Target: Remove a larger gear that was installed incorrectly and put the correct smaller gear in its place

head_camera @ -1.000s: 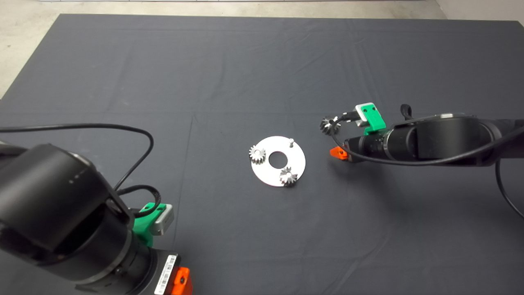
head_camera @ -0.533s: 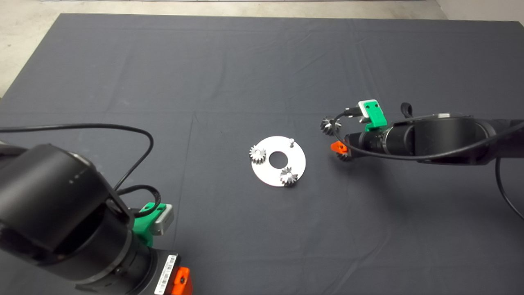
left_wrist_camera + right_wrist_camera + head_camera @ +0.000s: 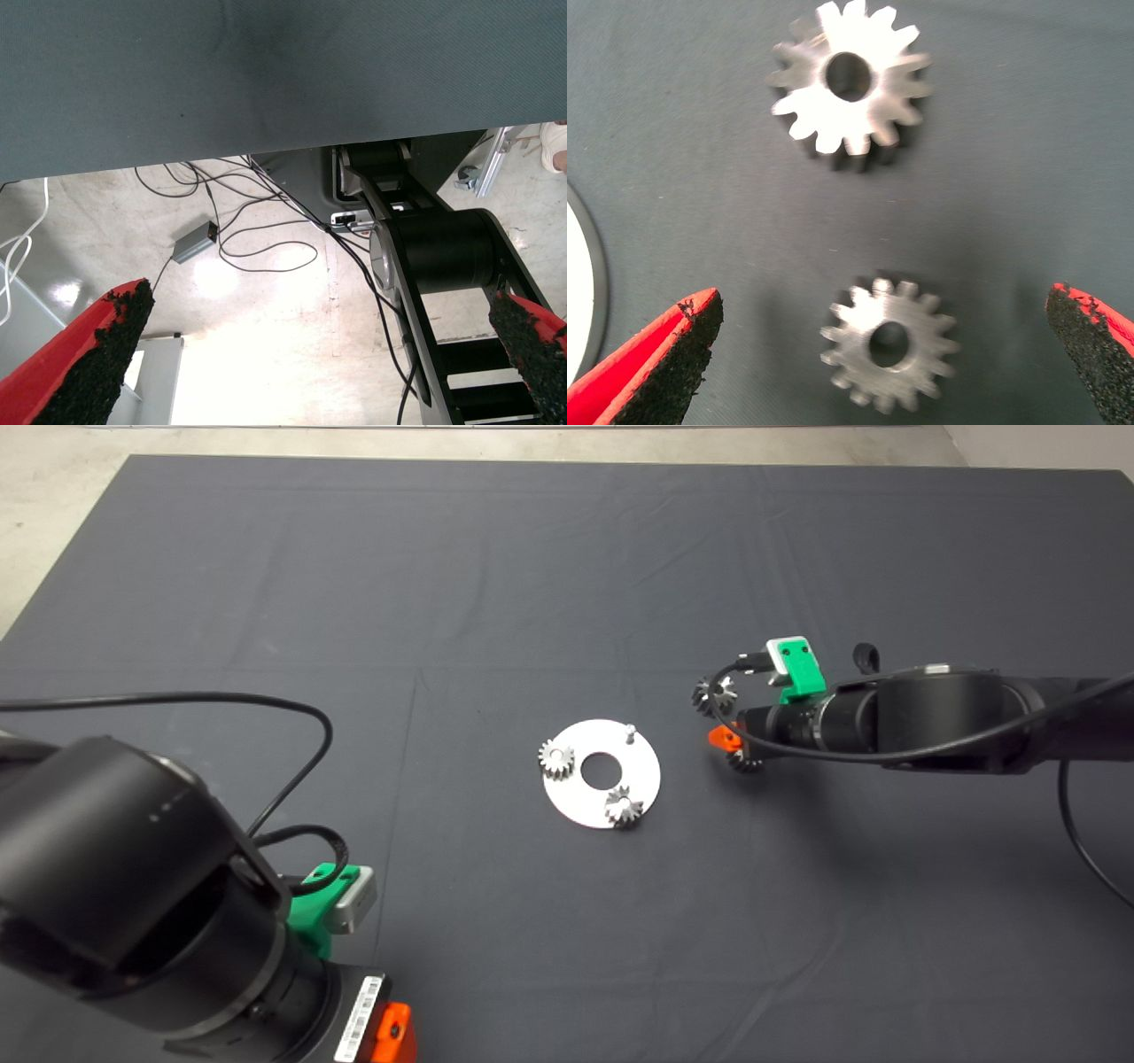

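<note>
**Right end effector open over the small dark gear, off the disc**

The right end effector (image 3: 877, 354) hangs over the dark mat (image 3: 496, 584) on the worktop, toward the mat's right edge, just beside the white disc (image 3: 601, 802). Its two red fingers (image 3: 656, 359) are spread wide and grip nothing. Between them, in the right wrist view, lies the smaller gear (image 3: 888, 343), dark grey with short blunt teeth and a round centre hole, flat on the mat. In the head view this gear (image 3: 742, 762) peeks out from under the arm. Near it, but apart, the larger gear (image 3: 849, 81) lies flat on the mat, shiny, with long splayed teeth; the head view shows it (image 3: 714, 693) farther from the mat's near edge.

On the disc sit a pale short-toothed gear (image 3: 556, 759) at its left side and a star-like gear (image 3: 625, 807) at its near rim. A bare pin (image 3: 629, 732) stands at the far rim.

The left end effector (image 3: 310, 354) waits at the mat's near-left corner, fingers wide apart and released, its camera showing floor and cables (image 3: 257, 221).
</note>
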{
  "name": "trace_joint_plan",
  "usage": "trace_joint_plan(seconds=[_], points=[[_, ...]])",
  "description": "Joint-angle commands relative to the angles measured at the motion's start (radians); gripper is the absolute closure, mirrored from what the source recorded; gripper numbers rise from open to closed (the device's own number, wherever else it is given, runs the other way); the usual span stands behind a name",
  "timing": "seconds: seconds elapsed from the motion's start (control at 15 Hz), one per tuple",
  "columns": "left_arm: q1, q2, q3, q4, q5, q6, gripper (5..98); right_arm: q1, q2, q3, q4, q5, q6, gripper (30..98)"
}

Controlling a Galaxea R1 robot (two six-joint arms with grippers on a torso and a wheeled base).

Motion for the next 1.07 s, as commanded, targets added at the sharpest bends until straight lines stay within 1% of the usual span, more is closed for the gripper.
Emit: trace_joint_plan(seconds=[0.0,0.67,1.0], points=[[-0.011,-0.005,0.018,-0.018,0.005,-0.011,6.0,0.006,0.010,-0.018,-0.027,0.004,0.001,31.7],[-0.011,-0.006,0.016,-0.018,0.006,-0.011,6.0,0.000,0.001,-0.019,-0.028,0.002,0.001,31.7],[-0.011,-0.013,0.014,-0.016,0.005,-0.010,6.0,-0.013,0.001,-0.017,-0.028,0.002,0.003,31.7]])
